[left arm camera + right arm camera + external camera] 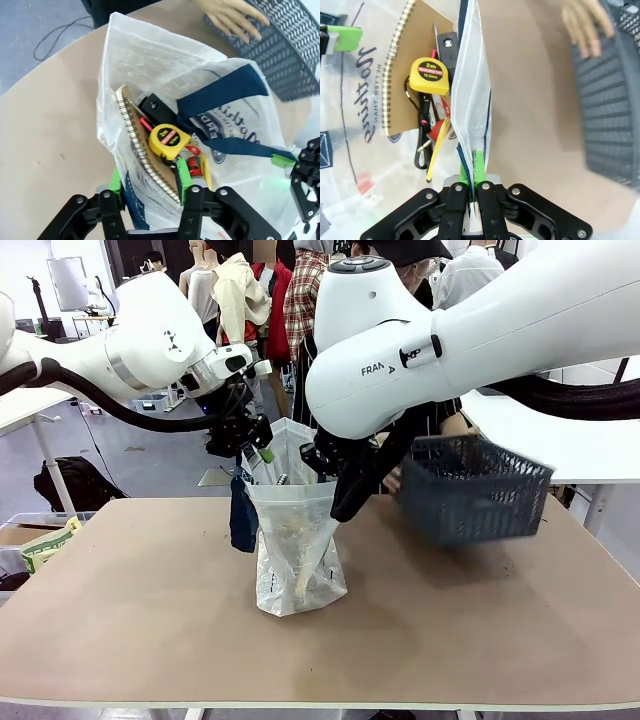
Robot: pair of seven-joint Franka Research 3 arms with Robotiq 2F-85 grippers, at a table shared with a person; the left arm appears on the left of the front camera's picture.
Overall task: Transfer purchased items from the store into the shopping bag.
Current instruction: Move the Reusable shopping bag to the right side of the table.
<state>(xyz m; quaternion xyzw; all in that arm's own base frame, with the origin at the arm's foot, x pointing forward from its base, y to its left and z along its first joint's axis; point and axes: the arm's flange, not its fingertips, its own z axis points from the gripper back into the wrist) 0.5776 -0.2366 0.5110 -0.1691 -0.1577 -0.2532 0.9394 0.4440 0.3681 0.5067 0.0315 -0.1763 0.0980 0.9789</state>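
Brown and bare around the bag, the counter (130, 620) carries the shopping bag (295, 550) standing upright near its middle, with the store (475, 490), a dark grey lattice basket, lifted and tilted just to the right of it, a person's hand (232, 20) on its rim. The right gripper (472, 175) has its fingers pressed fully together on the bag's right edge, pinching the translucent film and a strip of navy handle between the green pads. The left gripper (150, 182) stands partly open: its green-padded fingers straddle the bag's near rim, and I cannot tell whether they are gripping the film or only lying against it. The step in hand looks like letting go of the loaded bag's rim with the left gripper; to do it well the left fingers should open clear of the film and draw away gently, so the thin plastic neither tears nor sags shut, and the right fingers should keep their hold meanwhile. Inside, the purchased items lie stacked together: a round yellow tape measure (169, 140) on top, a tan spiral notebook (150, 160) beneath it, a black tool (155, 107) beside that, and red-and-yellow handles (440, 132) poking downward. The bag itself is crinkled and cloudy, with dark print (227, 125) across its face.
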